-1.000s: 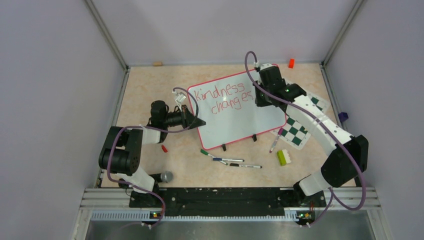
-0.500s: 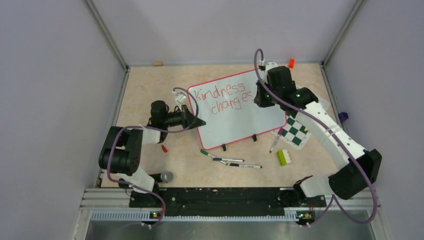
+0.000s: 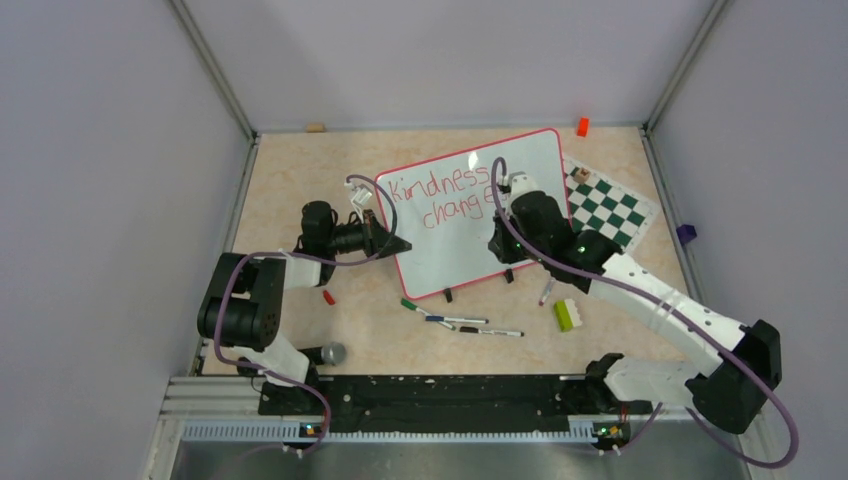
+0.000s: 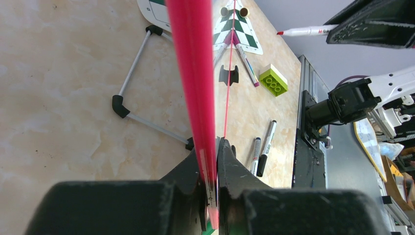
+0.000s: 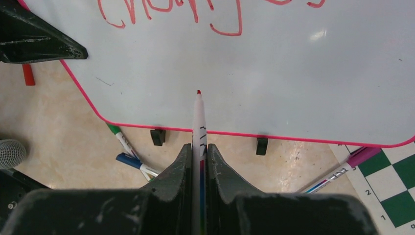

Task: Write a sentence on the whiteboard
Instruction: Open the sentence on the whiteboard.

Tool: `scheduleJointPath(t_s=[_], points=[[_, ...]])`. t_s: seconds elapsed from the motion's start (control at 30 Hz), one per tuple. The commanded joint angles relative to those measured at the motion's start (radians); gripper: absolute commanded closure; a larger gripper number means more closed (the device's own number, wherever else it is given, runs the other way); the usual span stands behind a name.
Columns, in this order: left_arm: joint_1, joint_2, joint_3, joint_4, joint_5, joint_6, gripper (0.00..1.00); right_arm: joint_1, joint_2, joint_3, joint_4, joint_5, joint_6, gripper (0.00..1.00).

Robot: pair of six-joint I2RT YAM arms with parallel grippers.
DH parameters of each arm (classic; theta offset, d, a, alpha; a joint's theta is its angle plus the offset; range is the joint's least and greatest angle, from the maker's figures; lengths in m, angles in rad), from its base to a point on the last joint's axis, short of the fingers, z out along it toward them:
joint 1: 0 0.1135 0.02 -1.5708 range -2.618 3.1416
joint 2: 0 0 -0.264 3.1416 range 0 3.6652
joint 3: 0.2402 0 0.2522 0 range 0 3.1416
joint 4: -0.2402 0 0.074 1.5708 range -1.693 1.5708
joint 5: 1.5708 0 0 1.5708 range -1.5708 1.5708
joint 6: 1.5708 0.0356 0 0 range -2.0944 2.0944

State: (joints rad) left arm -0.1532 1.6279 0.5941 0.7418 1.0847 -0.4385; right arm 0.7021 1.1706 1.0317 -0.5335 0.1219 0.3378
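Right hand (image 5: 198, 149) pinching red-tipped marker (image 5: 198, 115), tip over blank whiteboard (image 5: 293, 83) below sentence (image 5: 240, 22); left hand (image 4: 211, 156) clamping its edge.

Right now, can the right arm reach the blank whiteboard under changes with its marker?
Probably yes: the marker in the right gripper points at bare whiteboard below the writing, nothing between.

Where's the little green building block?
In the top view, the green block lies right of centre, beside the pink-capped marker. It is just nearer the arm bases than the whiteboard.
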Motion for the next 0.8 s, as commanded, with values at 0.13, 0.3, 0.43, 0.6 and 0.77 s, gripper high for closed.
scheduleJointPath(t_s=[0.13,0.3,0.43,0.6,0.77], points=[[0.002,0.049,-0.028,-0.081,-0.172,0.118,1.0,0.132,0.033,-0.018,0.157,0.167,0.052,1.0],[0.003,0.052,-0.027,-0.081,-0.171,0.116,1.0,0.147,0.08,0.01,0.18,0.191,0.052,1.0],[0.003,0.055,-0.026,-0.081,-0.169,0.115,1.0,0.148,0.127,0.051,0.182,0.196,0.046,1.0],[0.003,0.052,-0.027,-0.081,-0.17,0.114,1.0,0.148,0.165,0.079,0.193,0.189,0.041,1.0],[0.003,0.057,-0.025,-0.082,-0.168,0.113,1.0,0.148,0.192,0.086,0.195,0.195,0.039,1.0]])
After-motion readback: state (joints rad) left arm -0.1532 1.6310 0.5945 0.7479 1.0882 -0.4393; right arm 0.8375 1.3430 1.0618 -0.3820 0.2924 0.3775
